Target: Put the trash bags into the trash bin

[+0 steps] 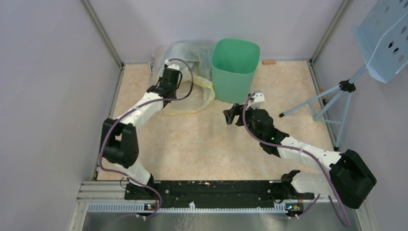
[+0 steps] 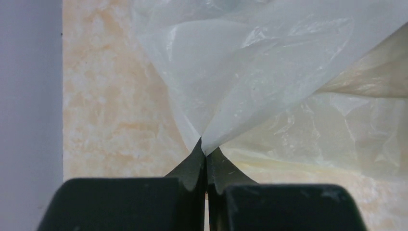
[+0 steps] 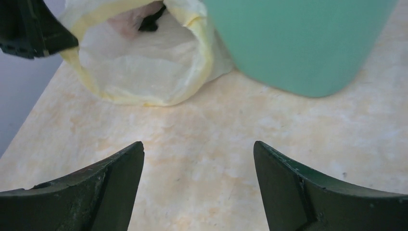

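Left gripper (image 2: 207, 154) pinched shut on trash bag (image 2: 250, 82), far left beside bin (image 1: 233, 85). Right gripper (image 3: 198, 148) open, empty, near bin.

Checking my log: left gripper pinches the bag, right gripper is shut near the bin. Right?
No: the right gripper is open, jaws wide apart in the right wrist view. The left gripper does pinch the bag, and the bin is near.
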Available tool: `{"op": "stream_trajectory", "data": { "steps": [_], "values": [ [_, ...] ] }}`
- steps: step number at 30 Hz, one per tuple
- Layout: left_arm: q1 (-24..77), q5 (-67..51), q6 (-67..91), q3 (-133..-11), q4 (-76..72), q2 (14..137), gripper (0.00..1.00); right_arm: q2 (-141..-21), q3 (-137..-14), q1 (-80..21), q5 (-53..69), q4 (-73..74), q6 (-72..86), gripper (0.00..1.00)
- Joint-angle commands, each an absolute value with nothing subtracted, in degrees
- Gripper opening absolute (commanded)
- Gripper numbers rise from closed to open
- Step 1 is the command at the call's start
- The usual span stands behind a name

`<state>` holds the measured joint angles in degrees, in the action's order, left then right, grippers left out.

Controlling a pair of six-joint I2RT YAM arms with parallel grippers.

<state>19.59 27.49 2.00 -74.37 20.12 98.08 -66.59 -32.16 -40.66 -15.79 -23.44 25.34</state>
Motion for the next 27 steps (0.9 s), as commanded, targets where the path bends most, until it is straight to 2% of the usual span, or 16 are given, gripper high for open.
{"op": "stream_trajectory", "data": {
  "steps": [1,9,15,21,27],
  "values": [
    [19.7,24.4,8.0,-69.8,23.6,83.8,0.0,-66.9,-32.9,-45.5,-14.2,-25.3,25.5,0.82],
    [19.7,13.3,13.5,-63.3,34.1,68.5,0.0,-70.4,-35.6,-49.5,-13.5,-25.8,24.4,0.79],
    [19.6,9.1,15.6,-60.8,39.4,58.8,0.0,-70.9,-37.7,-51.1,-12.2,-25.7,18.2,0.76],
    [19.7,7.7,15.5,-61.2,42.6,54.4,0.0,-74.1,-43.6,-52.1,-10.3,-23.9,6.9,0.79],
    [19.6,7.3,15.1,-61.8,44.6,53.5,0.0,-83.1,-52.1,-52.2,-6.8,-22.9,-1.7,0.79]
  ]
}}
